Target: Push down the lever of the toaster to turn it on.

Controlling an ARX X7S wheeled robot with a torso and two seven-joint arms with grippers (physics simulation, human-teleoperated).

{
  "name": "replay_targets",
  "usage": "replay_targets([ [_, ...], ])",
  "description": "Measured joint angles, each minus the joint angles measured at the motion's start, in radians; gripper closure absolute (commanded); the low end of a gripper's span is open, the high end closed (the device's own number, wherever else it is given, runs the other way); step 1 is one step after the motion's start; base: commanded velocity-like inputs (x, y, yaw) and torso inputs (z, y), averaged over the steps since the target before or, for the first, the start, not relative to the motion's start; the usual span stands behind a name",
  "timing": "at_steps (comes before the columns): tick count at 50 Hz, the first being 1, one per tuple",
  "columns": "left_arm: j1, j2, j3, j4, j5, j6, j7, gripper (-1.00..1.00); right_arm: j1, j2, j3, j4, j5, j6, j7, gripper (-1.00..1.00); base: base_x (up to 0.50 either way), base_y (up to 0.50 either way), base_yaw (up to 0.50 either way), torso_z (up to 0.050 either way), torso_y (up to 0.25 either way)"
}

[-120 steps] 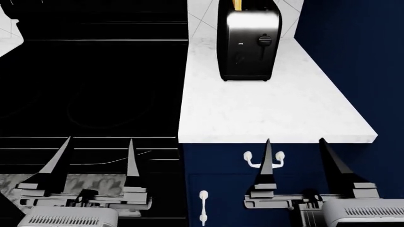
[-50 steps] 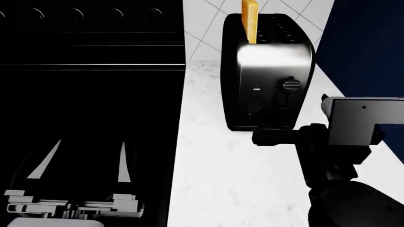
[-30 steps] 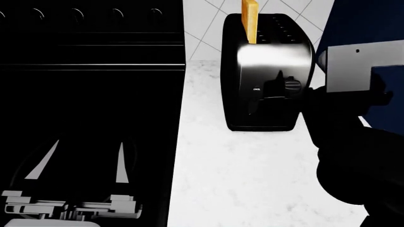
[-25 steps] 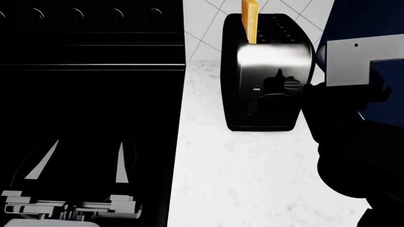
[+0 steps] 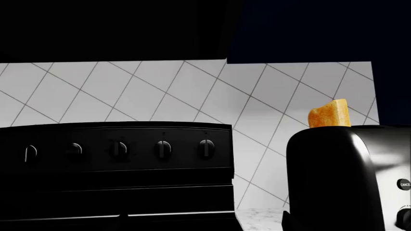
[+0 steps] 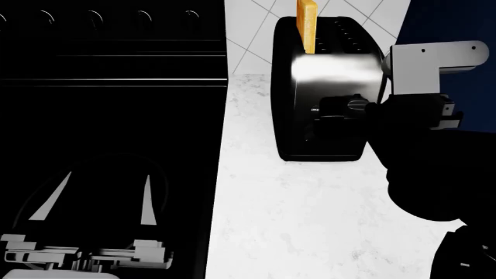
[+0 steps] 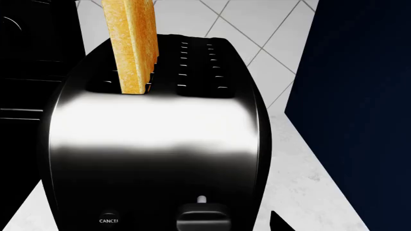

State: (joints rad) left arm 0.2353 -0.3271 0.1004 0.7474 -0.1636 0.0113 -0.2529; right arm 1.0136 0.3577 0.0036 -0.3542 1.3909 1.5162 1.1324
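Left wrist view: one toaster at the end of the stove, one slice of toast poking up from it. A small round button reads "CANCEL". I count five knobs on the stove panel, diamond tiles behind.

Head view: my left gripper hangs low over the dark stove, fingers spread apart, holding nothing. My right gripper is up against the toaster's shiny front, right at the lever; whether those fingers are apart or together, I cannot tell. White counter lies open in front of the toaster; a dark blue wall sits close on the right.

Right wrist view: two slots, toast in one of them. "CANCEL" again, low on the face. The lever sits in its thin slot, just beside that label. Blue wall close by, a strip of counter between.
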Motion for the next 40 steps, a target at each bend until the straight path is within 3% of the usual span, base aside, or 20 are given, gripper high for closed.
replay_targets([
  [12, 0.001, -0.006, 0.003, 0.0, -0.004, 0.004, -0.004, -1.0, 0.02, 0.019, -0.018, 0.013, 0.043, -0.022, 0.038, -1.0, 0.0, 0.0, 0.0, 0.0, 0.0],
  [13, 0.002, -0.006, 0.003, 0.001, -0.004, 0.004, -0.005, -1.0, 0.022, 0.02, -0.019, 0.014, 0.047, -0.024, 0.041, 1.0, 0.0, 0.0, 0.0, 0.0, 0.0],
  [40, 0.004, -0.018, 0.009, 0.002, -0.01, 0.009, -0.014, -1.0, 0.031, 0.066, -0.098, -0.019, 0.016, -0.082, 0.016, 1.0, 0.0, 0.0, 0.0, 0.0, 0.0],
])
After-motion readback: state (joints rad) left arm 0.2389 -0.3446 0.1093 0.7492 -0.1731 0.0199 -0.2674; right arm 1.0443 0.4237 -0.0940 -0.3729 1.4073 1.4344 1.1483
